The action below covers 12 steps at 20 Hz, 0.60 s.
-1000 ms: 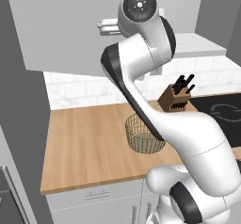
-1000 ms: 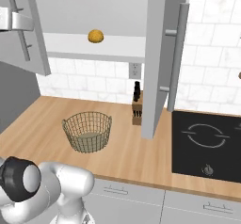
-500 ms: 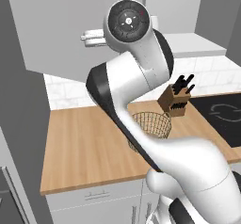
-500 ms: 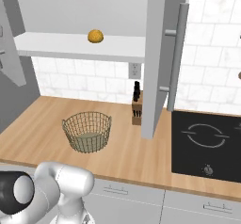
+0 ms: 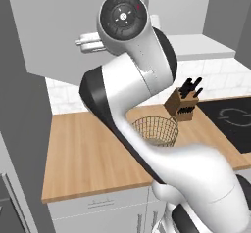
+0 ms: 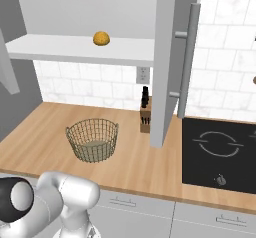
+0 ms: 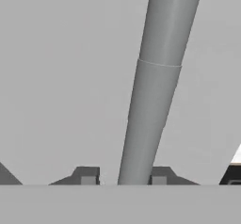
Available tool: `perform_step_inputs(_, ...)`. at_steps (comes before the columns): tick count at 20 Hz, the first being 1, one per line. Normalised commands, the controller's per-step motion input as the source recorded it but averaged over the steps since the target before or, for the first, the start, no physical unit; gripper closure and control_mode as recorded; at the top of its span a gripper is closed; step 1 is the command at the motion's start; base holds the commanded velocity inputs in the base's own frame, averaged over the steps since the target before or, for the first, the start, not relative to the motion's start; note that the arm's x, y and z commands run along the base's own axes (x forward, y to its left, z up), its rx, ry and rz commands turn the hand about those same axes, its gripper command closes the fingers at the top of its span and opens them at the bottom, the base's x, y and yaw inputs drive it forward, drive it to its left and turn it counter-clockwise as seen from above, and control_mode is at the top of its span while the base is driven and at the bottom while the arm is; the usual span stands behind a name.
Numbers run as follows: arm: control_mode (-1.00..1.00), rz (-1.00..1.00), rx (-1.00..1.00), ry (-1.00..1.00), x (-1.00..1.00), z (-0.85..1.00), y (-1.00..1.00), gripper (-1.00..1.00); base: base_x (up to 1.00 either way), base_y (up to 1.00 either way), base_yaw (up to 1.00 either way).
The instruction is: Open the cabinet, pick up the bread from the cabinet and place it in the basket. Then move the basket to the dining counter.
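Both doors of the cabinet (image 6: 167, 57) stand open. The bread (image 6: 101, 38), a small golden-brown roll, lies on the pale shelf (image 6: 75, 49) inside. Below it the tan wire basket (image 6: 92, 139) (image 5: 156, 129) stands empty on the wooden counter. My gripper (image 7: 123, 178) is at the left door's grey bar handle (image 7: 155, 77). Its fingertips (image 7: 87, 178) straddle the bar, a small gap showing on the left side, so the jaws are open around it. In the left base view the hand (image 5: 89, 41) reaches against the swung-out left door (image 5: 63, 26).
A wooden knife block (image 6: 145, 114) (image 5: 184, 104) stands by the wall, right of the basket. A black cooktop (image 6: 220, 152) lies further right. The right door with its long handle (image 6: 187, 57) hangs out over the counter. Bare counter (image 5: 83, 153) lies left of the basket.
The left door has swung further open and out to the left, my arm going with it. My jaws have loosened around the handle.
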Motion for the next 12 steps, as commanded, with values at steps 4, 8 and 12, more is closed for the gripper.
perform_step_inputs(4,-1.0,0.0,0.08,-0.12,-0.73,0.01,-0.22,-1.0,0.0,0.0,0.0)
perform_step_inputs(8,-1.0,0.05,0.16,-0.1,-1.0,0.0,-0.52,-1.0,0.0,0.0,0.0)
perform_step_inputs(12,-1.0,0.23,0.33,-0.05,-0.69,-0.02,-0.97,-1.0,0.0,0.0,0.0)
